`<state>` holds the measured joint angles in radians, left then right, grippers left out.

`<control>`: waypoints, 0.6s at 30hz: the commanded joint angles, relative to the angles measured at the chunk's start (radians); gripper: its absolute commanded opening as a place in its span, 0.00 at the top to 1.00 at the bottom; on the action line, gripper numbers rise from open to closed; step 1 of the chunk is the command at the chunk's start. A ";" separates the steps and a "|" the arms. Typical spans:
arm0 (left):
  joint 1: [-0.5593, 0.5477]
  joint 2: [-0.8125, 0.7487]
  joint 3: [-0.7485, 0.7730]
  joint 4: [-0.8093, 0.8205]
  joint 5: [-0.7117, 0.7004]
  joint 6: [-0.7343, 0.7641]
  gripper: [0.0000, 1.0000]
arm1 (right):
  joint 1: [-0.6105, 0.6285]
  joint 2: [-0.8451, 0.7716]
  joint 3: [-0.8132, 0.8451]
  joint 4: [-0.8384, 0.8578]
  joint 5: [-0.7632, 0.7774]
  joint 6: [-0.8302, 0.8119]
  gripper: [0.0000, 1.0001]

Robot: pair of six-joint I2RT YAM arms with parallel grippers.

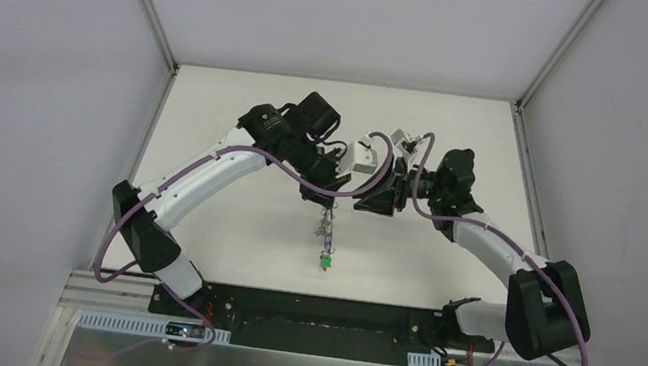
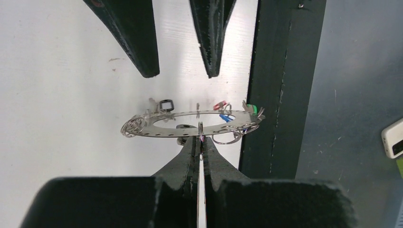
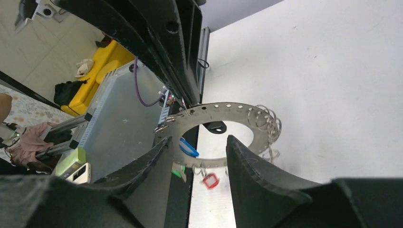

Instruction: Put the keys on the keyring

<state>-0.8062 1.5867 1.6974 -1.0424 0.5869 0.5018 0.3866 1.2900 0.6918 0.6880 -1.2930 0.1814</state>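
Over the middle of the table [image 1: 212,100] the two arms meet nose to nose.

Left gripper [image 2: 200,142] is clenched on the keyring [image 2: 190,124], pinching a small wire ring on its near edge. The keyring sticks out flat past the fingertips. It reads as a flat grey metal band with a row of small holes, not wire.

Right gripper [image 3: 198,139] is released. From the left wrist its fingers [image 2: 142,42] stand well apart, tips just short of the ring's far edge, gripping nothing. The right wrist view agrees: the ring sits just beyond its own two tips, with no contact I can see.

Keys [image 1: 325,232] hang off the ring. From the top camera they show as a short string running toward the arm bases, with the green tag [image 1: 325,262] at the near end.

What the wrist views show on the ring:
- black tag [image 2: 166,104] on the far rim
- blue tag [image 3: 188,148] inside the opening
- red tag [image 3: 210,181] dangling below
- split rings [image 3: 268,121] bunched at one side

Key blades are too small to count.
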 commanded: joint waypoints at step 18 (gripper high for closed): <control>-0.008 0.041 0.051 0.075 0.118 -0.158 1.00 | 0.071 0.067 -0.075 0.513 0.053 0.266 0.65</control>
<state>-0.8062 1.6341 1.7107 -0.9947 0.6487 0.3695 0.4503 1.3571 0.6220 1.1481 -1.2438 0.4706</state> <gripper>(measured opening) 0.017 0.353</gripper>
